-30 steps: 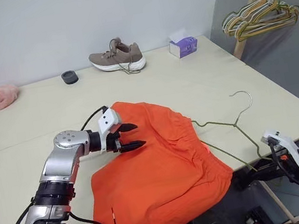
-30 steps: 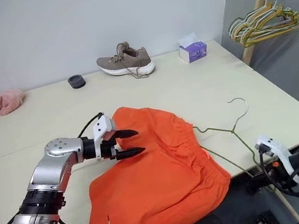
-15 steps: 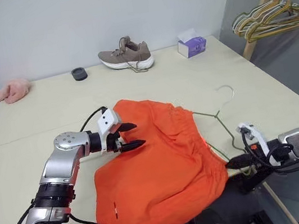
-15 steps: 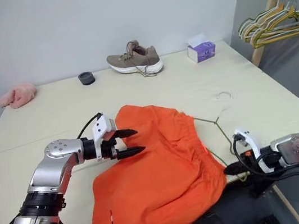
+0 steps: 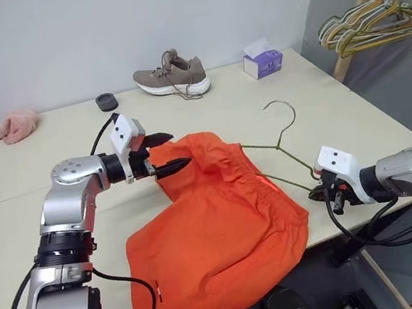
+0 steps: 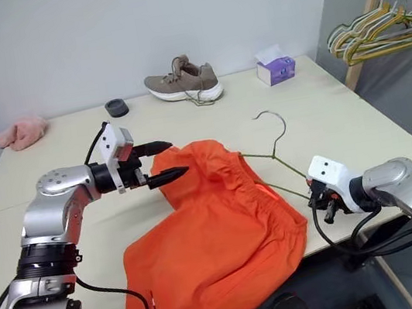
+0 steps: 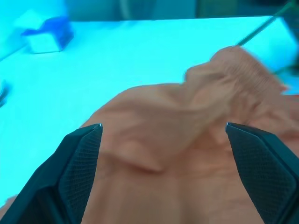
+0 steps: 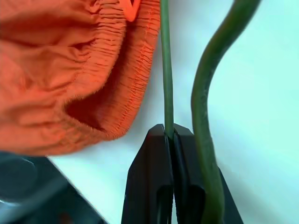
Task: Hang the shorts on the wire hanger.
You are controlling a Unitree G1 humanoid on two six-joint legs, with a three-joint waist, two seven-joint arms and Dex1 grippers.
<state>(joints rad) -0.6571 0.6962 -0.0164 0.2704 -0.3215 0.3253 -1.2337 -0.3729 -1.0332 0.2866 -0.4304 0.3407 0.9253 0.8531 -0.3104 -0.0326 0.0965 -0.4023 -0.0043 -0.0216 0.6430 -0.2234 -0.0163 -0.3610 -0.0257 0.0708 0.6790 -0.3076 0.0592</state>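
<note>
While the shorts [image 5: 218, 231] are lying crumpled on the near part of the surface [image 5: 70, 137], with their lower edge hanging over its front edge, the wire hanger [image 5: 279, 147] has one end tucked inside their gathered waistband, its hook pointing toward the far side. The right gripper [image 8: 170, 135] is pinching 1 thin wire of the hanger between its 2 closed fingers, right next to the waistband. The left gripper [image 5: 165, 153] is hovering over the far corner of the shorts with its fingers spread wide and nothing between them. Farther back, a brown shoe [image 5: 171, 74], a small black disc [image 5: 107, 102], a purple tissue box [image 5: 262, 61] and a pink fluffy cloth [image 5: 13, 125] are sitting along the far edge.
</note>
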